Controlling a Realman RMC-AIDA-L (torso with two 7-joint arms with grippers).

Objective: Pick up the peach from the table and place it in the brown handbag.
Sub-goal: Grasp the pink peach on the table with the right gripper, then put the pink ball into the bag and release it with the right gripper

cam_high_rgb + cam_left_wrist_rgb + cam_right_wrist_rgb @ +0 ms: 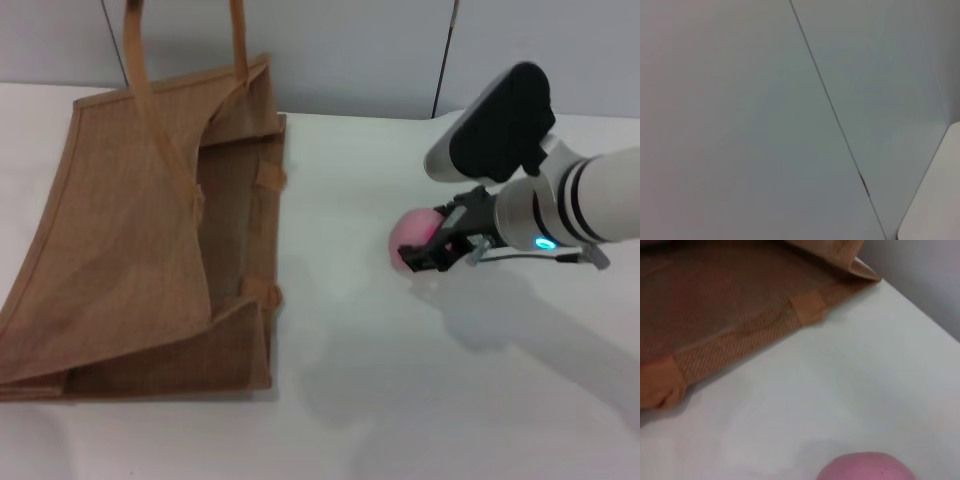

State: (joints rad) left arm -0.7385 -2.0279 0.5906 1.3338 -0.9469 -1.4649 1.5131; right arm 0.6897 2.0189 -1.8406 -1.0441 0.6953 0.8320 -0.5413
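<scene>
The brown handbag (150,230) lies flat on the left part of the white surface (420,400), its mouth facing the peach (413,235), well apart from it. The peach rests on the surface at the right. The right tool (437,250) is at the peach, fingers on both sides; if it grips, I cannot tell. The left tool is not visible.
</scene>
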